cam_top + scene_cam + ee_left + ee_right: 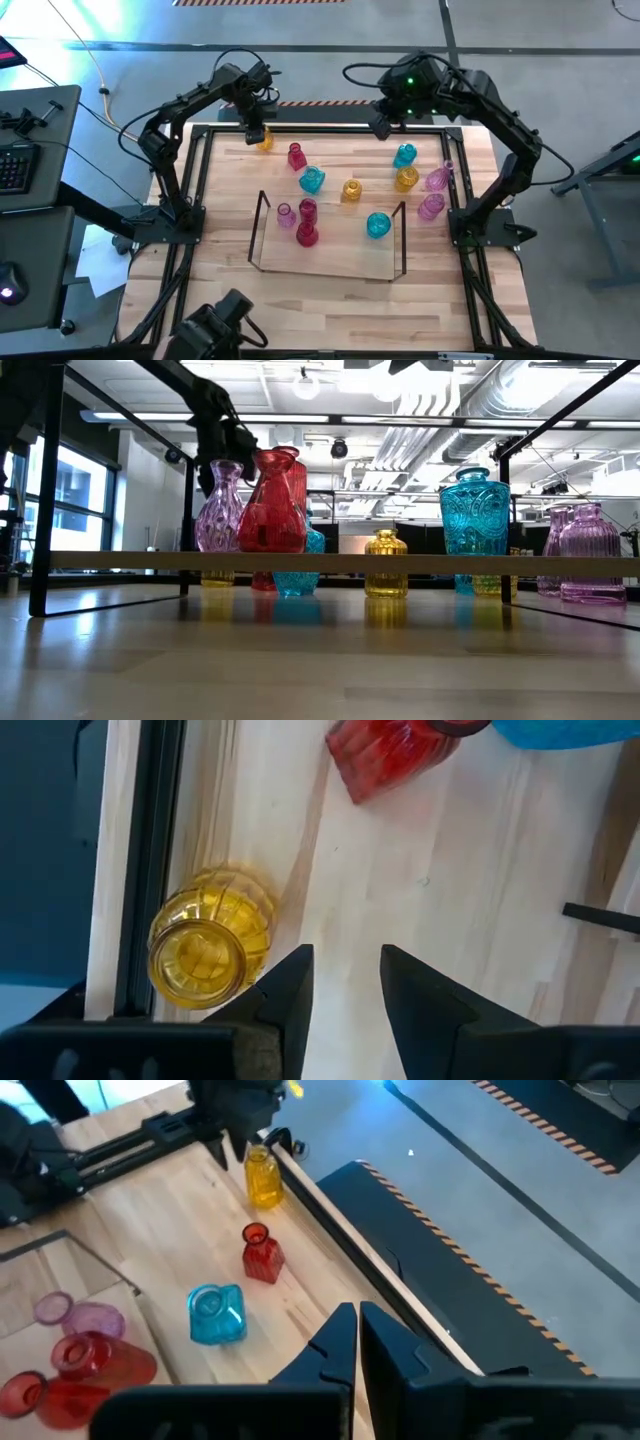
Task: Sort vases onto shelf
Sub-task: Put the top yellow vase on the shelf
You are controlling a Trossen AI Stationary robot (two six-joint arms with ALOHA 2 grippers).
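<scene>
Hovering with jaws slightly parted and empty, left gripper [343, 990] just beside yellow vase [208, 938], at upper left of table [330, 290] in high view. Right gripper [381, 127] at upper middle, jaws nearly closed, holding nothing. Shelf [330, 268] at centre, bearing pink vase [285, 216], two red vases [307, 236], cyan vase [377, 226].

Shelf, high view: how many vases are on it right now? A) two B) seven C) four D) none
C. On the shelf stand a pink vase, two red vases and a cyan vase; the other vases sit on the table beyond it. The left gripper hangs by a yellow vase at the far edge, fingers open and empty.
</scene>
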